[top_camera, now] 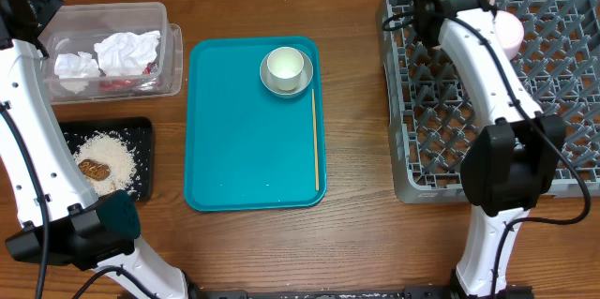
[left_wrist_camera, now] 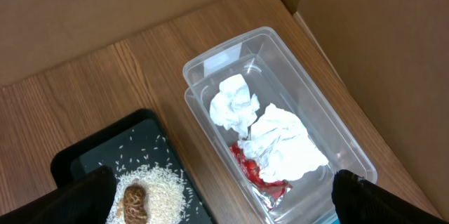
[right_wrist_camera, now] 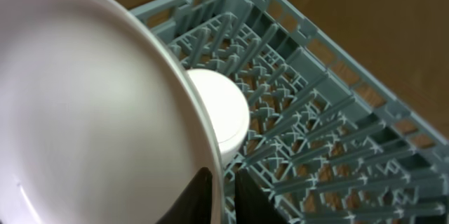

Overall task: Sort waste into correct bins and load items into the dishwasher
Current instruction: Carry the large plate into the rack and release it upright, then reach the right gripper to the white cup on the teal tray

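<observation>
Pale pink-white plate (right_wrist_camera: 91, 112) is on edge over the dish rack (right_wrist_camera: 330, 147). In the overhead view it sits near the rack's 12 o'clock edge. The right gripper (right_wrist_camera: 224, 192) is opening to let go of the plate's rim, one dark finger (right_wrist_camera: 200, 199) on each side. Whether the plate touches the pegs cannot be told. A round white piece (right_wrist_camera: 224, 108) stands in the rack just behind the plate; its kind is not clear.

At 9 o'clock from the rack lies the teal tray (top_camera: 244, 149). A white cup (top_camera: 286, 63) sits inside a grey-white bowl (top_camera: 268, 80) at the tray's 1 o'clock corner. A thin wooden stick (top_camera: 315, 140) lies along the tray's 3 o'clock side.

At 10 o'clock from the tray stands the clear tub (top_camera: 173, 55), holding crumpled napkins (left_wrist_camera: 284, 143) over a red wrapper (left_wrist_camera: 249, 171). At 6 o'clock from the tub rests the black tray (top_camera: 141, 135), carrying rice crumbs (top_camera: 112, 154) with a brown biscuit piece (left_wrist_camera: 135, 201) on top.

The left gripper (left_wrist_camera: 221, 182) hangs above the tub and black tray, fingers (left_wrist_camera: 84, 196) spread wide, holding nothing.

All stand on a wooden table (top_camera: 375, 243).
</observation>
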Action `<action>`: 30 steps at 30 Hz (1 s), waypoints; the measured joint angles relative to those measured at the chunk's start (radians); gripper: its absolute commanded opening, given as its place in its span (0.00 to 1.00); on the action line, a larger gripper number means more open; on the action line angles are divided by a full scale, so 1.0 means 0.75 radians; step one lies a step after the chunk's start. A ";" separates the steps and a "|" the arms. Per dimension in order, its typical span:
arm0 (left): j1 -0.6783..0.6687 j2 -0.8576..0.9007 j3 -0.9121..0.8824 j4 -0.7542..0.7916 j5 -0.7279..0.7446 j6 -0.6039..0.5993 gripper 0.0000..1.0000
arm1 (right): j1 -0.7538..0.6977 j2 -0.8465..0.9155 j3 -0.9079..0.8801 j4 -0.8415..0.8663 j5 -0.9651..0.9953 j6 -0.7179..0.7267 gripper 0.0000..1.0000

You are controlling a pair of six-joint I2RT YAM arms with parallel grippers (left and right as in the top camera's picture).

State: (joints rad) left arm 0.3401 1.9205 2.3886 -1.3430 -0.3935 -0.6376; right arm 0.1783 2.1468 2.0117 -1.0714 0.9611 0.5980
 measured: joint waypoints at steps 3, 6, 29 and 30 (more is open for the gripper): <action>0.000 0.000 0.000 0.000 0.001 0.000 1.00 | 0.042 0.000 0.000 -0.002 0.011 -0.005 1.00; 0.000 0.000 0.000 0.000 0.000 0.000 1.00 | 0.086 0.000 0.001 -0.022 0.016 -0.009 1.00; 0.000 0.000 0.000 0.000 0.000 0.000 1.00 | 0.356 -0.167 0.345 0.023 -1.221 -0.182 0.97; 0.000 0.000 0.000 0.000 0.000 0.000 1.00 | 0.378 -0.148 0.343 0.030 -1.246 -0.210 0.94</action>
State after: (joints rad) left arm 0.3401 1.9205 2.3886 -1.3430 -0.3935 -0.6376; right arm 0.4622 2.0357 2.2692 -1.0489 0.0269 0.4408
